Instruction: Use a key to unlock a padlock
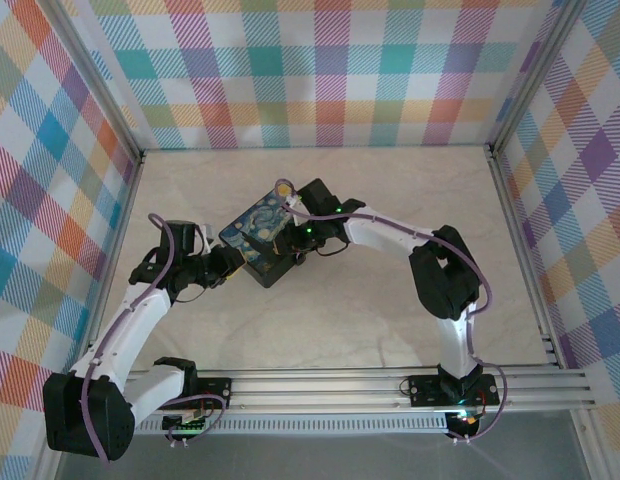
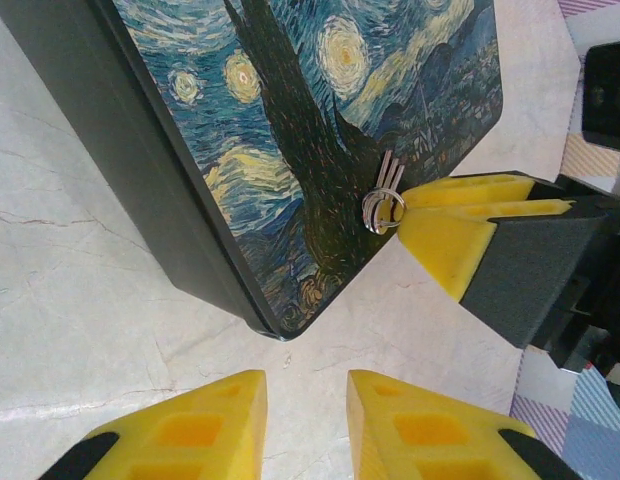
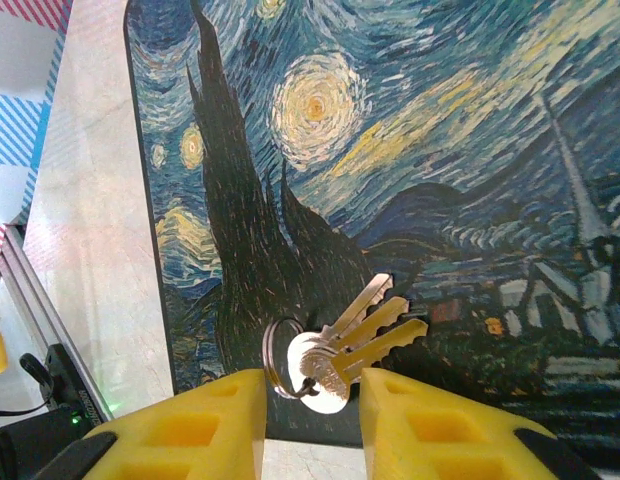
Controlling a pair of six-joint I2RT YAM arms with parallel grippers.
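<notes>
Right gripper (image 3: pixel 312 400): yellow fingers spread, straddling the ring end of a small bunch of silvery metal keys (image 3: pixel 350 345) on a split ring. As far as we can see, it's not pinched yet. The keys lie flat, blades pointing ahead of the fingertips, on the blue-and-yellow painted lid of the black box (image 3: pixel 410 150). Left gripper (image 2: pixel 305 400): spread too, holding nothing, just off the box corner over the pale marbled table (image 2: pixel 80 300). We read this as the key-pickup step. Next: close on the key heads, lift clear, then single out one blade for the padlock.
</notes>
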